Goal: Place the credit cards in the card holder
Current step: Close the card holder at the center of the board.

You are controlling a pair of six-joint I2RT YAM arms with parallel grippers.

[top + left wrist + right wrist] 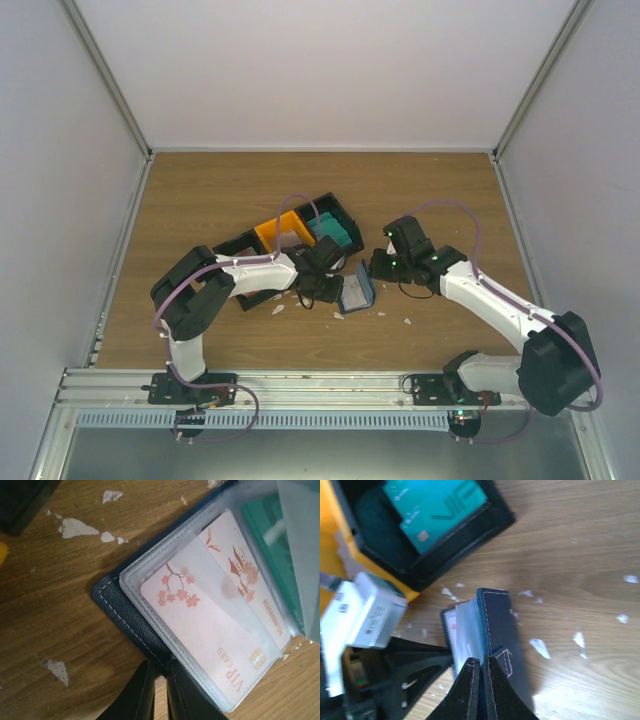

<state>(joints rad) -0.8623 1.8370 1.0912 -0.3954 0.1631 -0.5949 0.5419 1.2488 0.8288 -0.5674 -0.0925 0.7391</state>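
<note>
The wooden table (200, 200) carries a group of black bins (345, 212) with one orange bin (271, 231) among them. They stand near its middle, a little toward the far edge. Both arms reach in from the near edge and meet just in front of these bins.

The left end effector (161, 666) is drawn in to a thin slit at the stitched navy edge of the card holder (112, 602). As far as I can see, it does not yet pinch that edge. The right end effector (481, 664) is fully closed on the other navy cover and holds it standing up, so the holder is open like a book.

The card holder is about the middle of the table, just beside the bins, with its lower cover on the wood. Its clear sleeves contain a pink card (210, 645) with blossoms, a second pale card (245, 575) and, deeper in, a teal card (270, 535). A loose teal card (435, 505) lies in a black bin, not yet in the holder.

I judge the holder to be light and floppy, and its sleeves look slippery. It is better to take it by the stitched cover edge than by the plastic. The cards seem thin, stiff and smooth, so a grip on a short edge or a corner should serve best.

Small white scraps (75, 527) lie on the wood around the holder.
</note>
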